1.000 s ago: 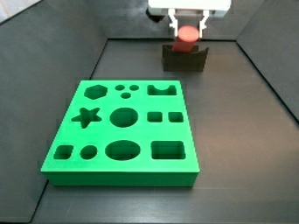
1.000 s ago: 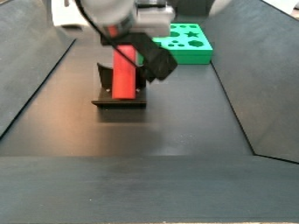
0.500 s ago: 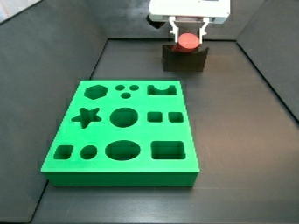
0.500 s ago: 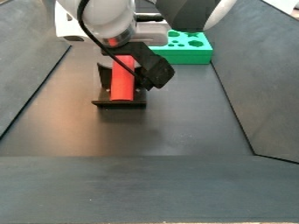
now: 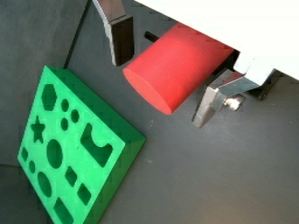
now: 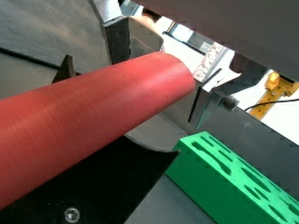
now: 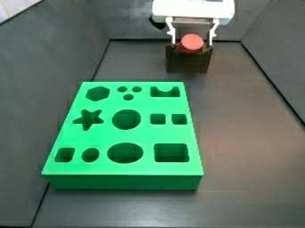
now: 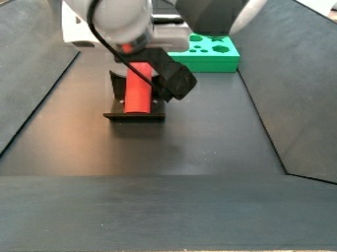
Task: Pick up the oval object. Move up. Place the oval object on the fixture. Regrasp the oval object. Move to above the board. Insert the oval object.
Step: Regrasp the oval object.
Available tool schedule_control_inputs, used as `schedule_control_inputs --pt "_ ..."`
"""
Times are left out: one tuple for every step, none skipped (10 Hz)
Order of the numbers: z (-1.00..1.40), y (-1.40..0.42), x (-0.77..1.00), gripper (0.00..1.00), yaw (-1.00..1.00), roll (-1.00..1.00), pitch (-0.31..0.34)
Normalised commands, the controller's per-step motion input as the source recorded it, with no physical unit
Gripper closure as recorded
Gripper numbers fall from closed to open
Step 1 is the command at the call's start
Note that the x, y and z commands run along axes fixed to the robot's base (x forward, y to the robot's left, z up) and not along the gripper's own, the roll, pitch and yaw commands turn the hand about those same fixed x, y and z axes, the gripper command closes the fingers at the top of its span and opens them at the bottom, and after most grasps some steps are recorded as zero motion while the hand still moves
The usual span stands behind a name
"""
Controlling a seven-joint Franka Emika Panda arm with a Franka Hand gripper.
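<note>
The oval object (image 7: 191, 41), a red peg, lies in the notch of the dark fixture (image 7: 188, 62) at the far end of the floor. In a side view it (image 8: 136, 84) runs lengthwise along the fixture (image 8: 134, 116). My gripper (image 7: 191, 37) is directly over it and open. Its fingers (image 5: 121, 35) straddle the peg (image 5: 176, 66), with a visible gap on both sides. The peg (image 6: 82, 122) fills a wrist view above the fixture (image 6: 105, 188). The green board (image 7: 125, 134) lies apart, nearer the front.
The board also shows in both wrist views (image 5: 70, 149) (image 6: 233, 179) and in a side view (image 8: 208, 49) behind the arm. Dark sloping walls (image 7: 274, 80) enclose the floor on both sides.
The gripper has lowered the peg into the fixture's notch, and the fingers now stand slightly apart from it. Little has moved in the last half second.
</note>
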Motion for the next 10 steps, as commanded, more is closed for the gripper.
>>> schedule_control_inputs --pt "1.00 0.00 -0.01 0.00 0.00 0.09 0.050" --pt "1.00 0.00 -0.02 0.00 0.00 0.09 0.053" --pt "1.00 0.01 -0.03 0.00 -0.01 0.08 0.049" --pt "1.00 0.01 -0.03 0.00 -0.01 0.07 0.049" --pt "0.83 0.01 -0.03 0.00 -0.02 0.05 0.054" --pt "0.62 0.01 -0.03 0.00 -0.02 0.05 0.056" --pt "0.42 0.01 -0.02 0.00 -0.03 0.05 0.054" --pt "0.22 0.01 -0.02 0.00 -0.03 0.04 0.056" --pt "0.00 0.00 -1.00 0.00 -0.05 0.01 0.010" --pt "0.01 0.00 -1.00 0.00 -0.05 0.01 -0.020"
